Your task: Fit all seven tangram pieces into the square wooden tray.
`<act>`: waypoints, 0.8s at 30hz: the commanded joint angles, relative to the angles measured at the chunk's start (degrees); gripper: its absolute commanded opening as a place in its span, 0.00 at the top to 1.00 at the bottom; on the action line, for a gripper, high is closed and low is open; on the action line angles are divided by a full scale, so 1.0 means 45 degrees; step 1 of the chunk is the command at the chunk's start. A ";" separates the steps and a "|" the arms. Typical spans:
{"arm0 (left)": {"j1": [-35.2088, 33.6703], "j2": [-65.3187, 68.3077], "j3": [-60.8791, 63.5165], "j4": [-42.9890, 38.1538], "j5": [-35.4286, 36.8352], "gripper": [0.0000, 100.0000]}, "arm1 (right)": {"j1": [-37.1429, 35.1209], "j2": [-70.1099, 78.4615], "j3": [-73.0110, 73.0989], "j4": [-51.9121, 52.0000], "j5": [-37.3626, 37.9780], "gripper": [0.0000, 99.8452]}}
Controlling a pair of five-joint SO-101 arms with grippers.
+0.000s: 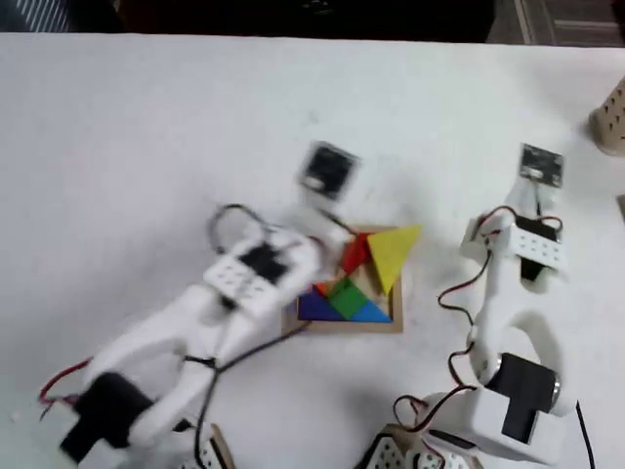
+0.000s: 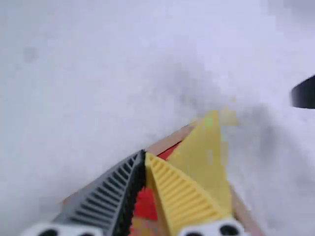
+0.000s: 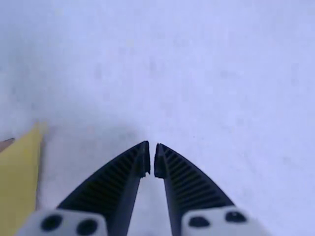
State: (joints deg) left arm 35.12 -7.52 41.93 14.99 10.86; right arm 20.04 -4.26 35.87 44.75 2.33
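my left gripper is pressed together. its grey finger and yellow finger meet at the tips with nothing caught between them. right beneath them, showing through the narrow wedge behind the tips, lies a red piece. just beside the yellow finger and running on past my fingertips is the yellow triangle; i cannot tell whether the finger touches it. just beyond my tips is the rim of the square wooden tray, and the triangle's far point reaches out over it.

from above, my left arm leans in over the tray from its near corner. a dark blue triangle, a green piece and a lighter blue triangle lie flat in the part of the tray nearest my arm's base. the yellow triangle sits tilted beside my gripper, one corner sticking out past the tray's far corner.

my right gripper hangs over the bare white table, well apart from the tray. its two black fingers are drawn almost together, with only a hairline slit between the tips and nothing in it. an edge of the yellow triangle shows off to the side, toward my left arm.

farthest off, beyond my right gripper at the table's edge, stands a tan perforated block.
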 commanded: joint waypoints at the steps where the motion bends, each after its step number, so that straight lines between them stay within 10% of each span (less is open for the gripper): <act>1: 0.1377 0.2452 -0.2755 -0.0977 0.0078 0.98 | 0.0283 -0.0068 -0.0508 0.0186 -0.0371 0.98; 24: 0.1944 0.7512 -0.6505 -0.0430 0.0078 0.98 | -0.0010 -0.0029 -0.0449 0.0186 -0.0352 0.98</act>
State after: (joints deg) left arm 43.91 27.03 15.82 12.26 10.86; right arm 20.66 -4.26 35.87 44.75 1.10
